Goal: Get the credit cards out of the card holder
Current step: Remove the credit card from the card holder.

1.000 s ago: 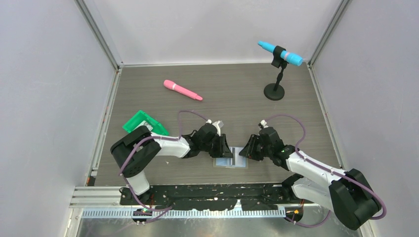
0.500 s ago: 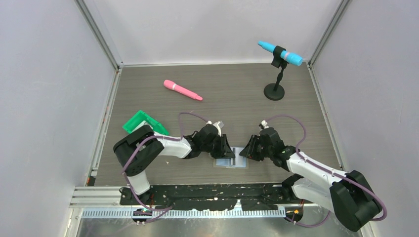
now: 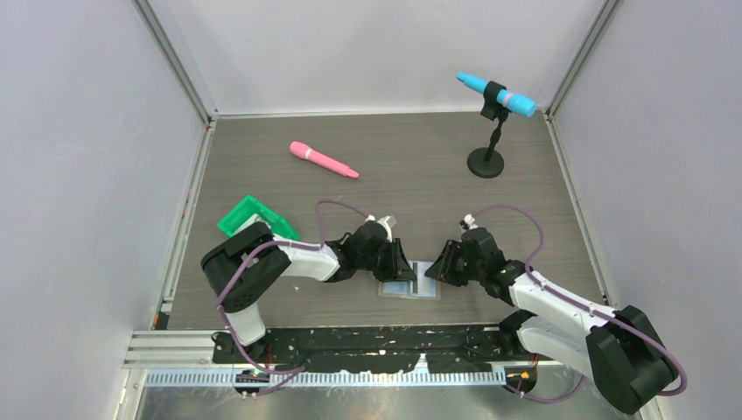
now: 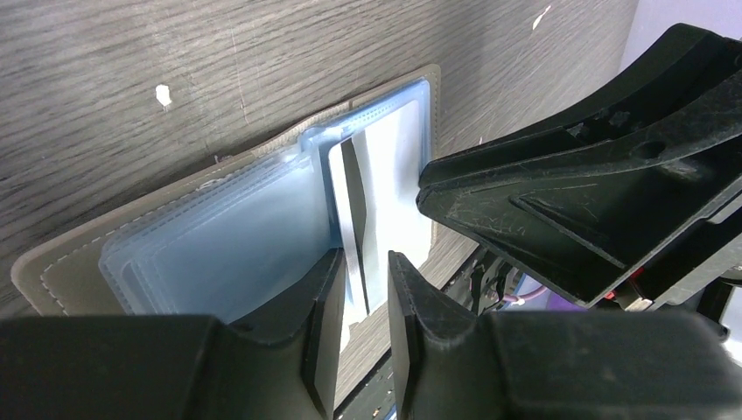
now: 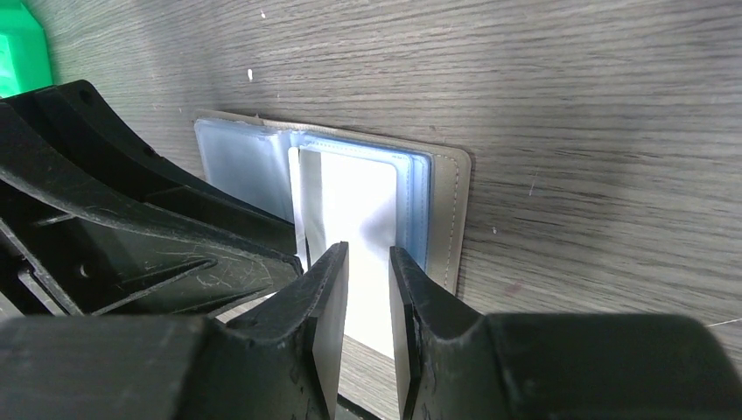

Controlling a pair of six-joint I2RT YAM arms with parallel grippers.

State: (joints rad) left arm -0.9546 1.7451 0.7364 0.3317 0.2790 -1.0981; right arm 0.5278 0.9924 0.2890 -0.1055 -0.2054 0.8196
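The card holder (image 3: 409,283) lies open on the table between the two grippers, grey with pale blue pockets (image 4: 219,254) (image 5: 446,201). A white credit card (image 5: 354,197) sits in its top pocket and sticks out past the holder's near edge. In the left wrist view the card (image 4: 354,229) shows its white face with a dark stripe. My left gripper (image 3: 403,268) (image 4: 366,267) straddles that edge with its jaws a narrow gap apart. My right gripper (image 3: 435,270) (image 5: 367,258) faces it from the other side. Its jaws are also slightly apart over the card, with table showing between them.
A green tray (image 3: 254,217) sits by the left arm's elbow. A pink marker-shaped thing (image 3: 324,160) lies farther back. A blue microphone (image 3: 495,94) stands on a black stand (image 3: 486,163) at the back right. Grey walls enclose the table.
Both grippers stay at the holder. The left arm's elbow has shifted slightly right, and the right gripper has stayed in place.
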